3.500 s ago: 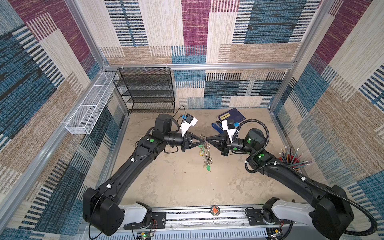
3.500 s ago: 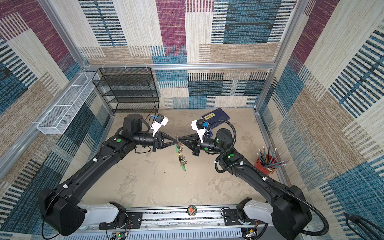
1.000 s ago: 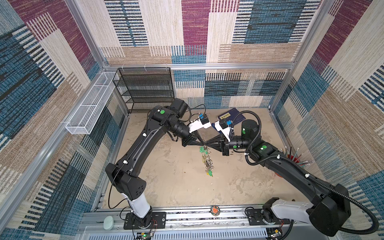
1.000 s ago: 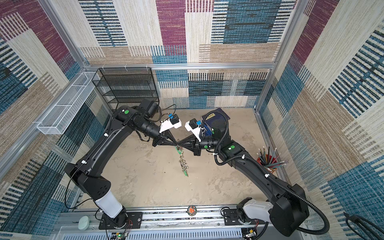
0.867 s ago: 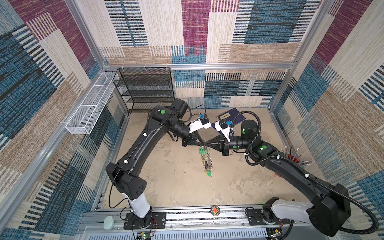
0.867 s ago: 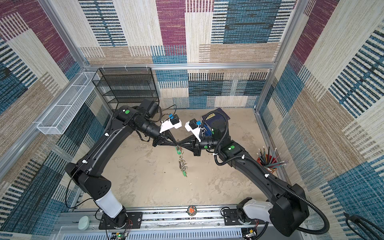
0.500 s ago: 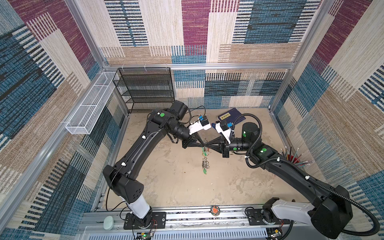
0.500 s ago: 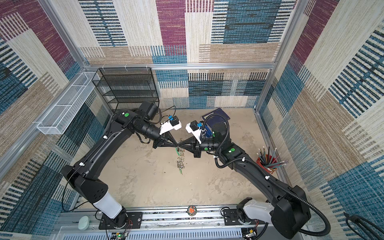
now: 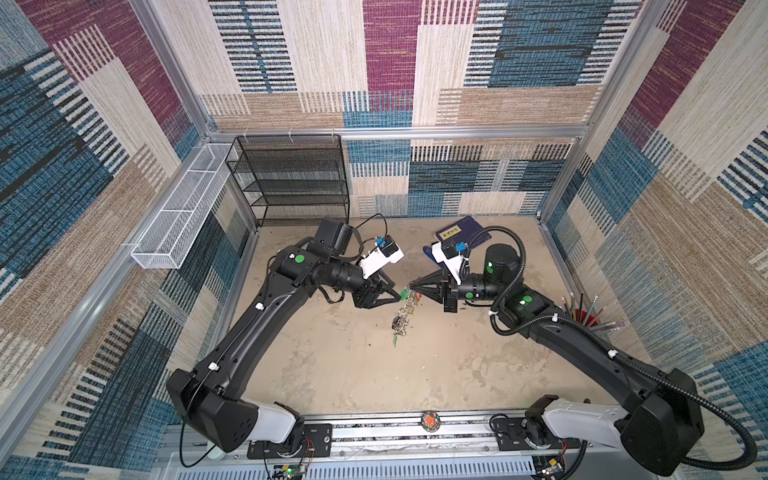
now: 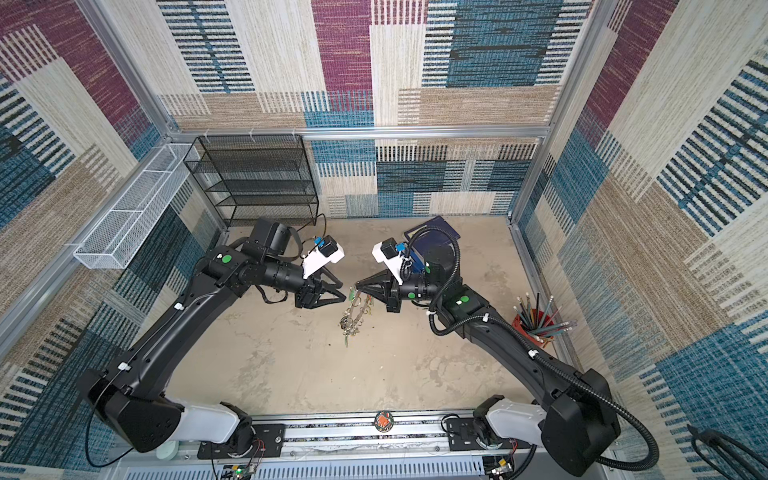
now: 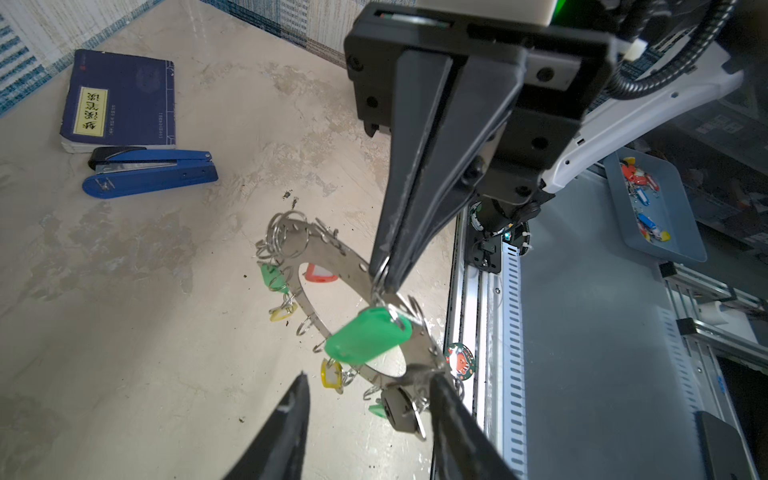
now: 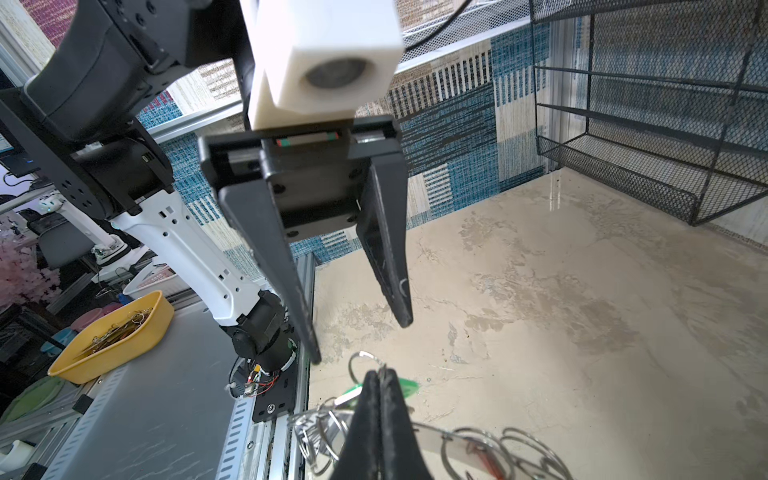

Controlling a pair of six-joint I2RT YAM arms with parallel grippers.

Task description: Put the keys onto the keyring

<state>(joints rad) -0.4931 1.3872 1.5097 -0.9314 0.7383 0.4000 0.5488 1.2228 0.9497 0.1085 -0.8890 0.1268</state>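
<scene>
The keyring (image 11: 332,255), a flat grey disc rimmed with split rings and coloured tags, hangs above the floor in both top views (image 9: 404,318) (image 10: 353,318). My right gripper (image 12: 378,374) is shut on one of its split rings (image 12: 360,360); its tips also show in the left wrist view (image 11: 384,282). A green-tagged key (image 11: 368,338) dangles from the rim just under those tips. A dark-tagged key (image 11: 401,409) hangs at the disc's low edge, close to one left finger. My left gripper (image 11: 369,380) (image 9: 395,291) is open, holds nothing, and stands a little apart from the ring.
A blue book (image 11: 118,97) and a blue stapler (image 11: 149,172) lie at the back. A black wire rack (image 9: 291,178) and a white wire basket (image 9: 183,212) are at the back left, and a red cup of pencils (image 9: 586,318) at the right wall.
My left gripper has opened and drawn back a little from the ring. The keyring still hangs from the shut right gripper and has shifted slightly left.
</scene>
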